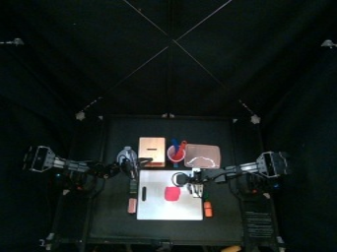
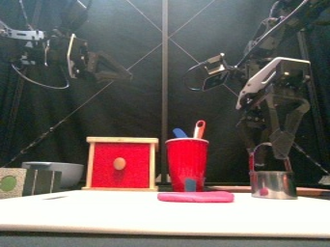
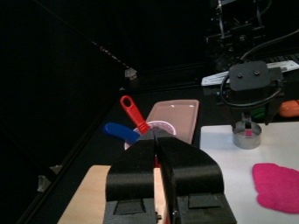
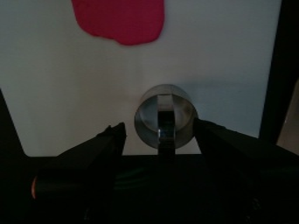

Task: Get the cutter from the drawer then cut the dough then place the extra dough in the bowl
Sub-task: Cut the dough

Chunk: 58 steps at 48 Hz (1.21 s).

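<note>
White cutting board (image 2: pixel 77 217) fills the bottom of the front view, closest to the lens, flat on the table (image 1: pixel 112 224). At the far left behind it sits the blue-grey bowl (image 2: pixel 49 175), where the leftover dough must end up. Next comes the wooden box (image 2: pixel 135 154), its red drawer front flush, so the drawer looks shut. High over the box hangs the left gripper (image 3: pixel 160 144), jaws together on nothing. At the frame's centre stands the red cup (image 2: pixel 187 162) with its blue and red toy knives, and just before it, flat on the board, lies the pink dough (image 2: pixel 196 197), uncut as far as I can judge. Right of the dough, near but apart, the cutter (image 2: pixel 272 183) stands upright, rim seemingly on the board, wire handle up. The right gripper (image 4: pixel 167 129) stands straight above it, jaws open around that handle. Fetching seems unfinished; cutting is the next step. One relation decides it: the dough lies left of the cutter in the front view, lower left in the top view, so the right arm is nearer and needs, I judge, a short carry leftward, then a level press centred over the disc
</note>
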{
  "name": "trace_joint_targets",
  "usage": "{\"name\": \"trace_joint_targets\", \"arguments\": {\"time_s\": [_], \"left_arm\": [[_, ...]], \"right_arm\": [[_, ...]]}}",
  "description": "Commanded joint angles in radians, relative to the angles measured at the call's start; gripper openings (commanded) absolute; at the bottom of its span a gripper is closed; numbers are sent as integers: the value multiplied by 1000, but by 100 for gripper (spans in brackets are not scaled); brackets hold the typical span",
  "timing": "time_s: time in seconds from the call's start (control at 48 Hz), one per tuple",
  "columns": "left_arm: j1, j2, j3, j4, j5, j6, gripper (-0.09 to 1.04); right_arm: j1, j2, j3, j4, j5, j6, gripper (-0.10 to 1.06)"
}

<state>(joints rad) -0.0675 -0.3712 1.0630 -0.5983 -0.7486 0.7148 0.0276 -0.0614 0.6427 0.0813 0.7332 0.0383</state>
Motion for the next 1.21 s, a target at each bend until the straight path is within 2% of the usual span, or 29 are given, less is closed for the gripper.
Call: {"name": "trace_joint_targets", "arguments": {"time_s": [0.021, 0.208, 0.354, 0.542, 0.875, 1.208], "left_arm": [[-2, 2, -11, -17, -11, 0, 35], [-2, 17, -9, -23, -9, 0, 35], [-2, 37, -9, -35, -9, 0, 35], [-3, 72, -17, -41, -9, 0, 35], [-2, 83, -3, -41, -9, 0, 35], [6, 40, 51, -72, -9, 2, 35]], "right_arm": [[-3, -23, -21, 3, 14, 0, 84], [-3, -26, -35, 9, 37, -2, 61], [-3, -28, -63, 34, 37, -3, 52], [5, -11, -156, 64, 38, -3, 51], [18, 133, -330, 67, 57, -3, 51], [23, 222, -416, 67, 74, -3, 51]]}}
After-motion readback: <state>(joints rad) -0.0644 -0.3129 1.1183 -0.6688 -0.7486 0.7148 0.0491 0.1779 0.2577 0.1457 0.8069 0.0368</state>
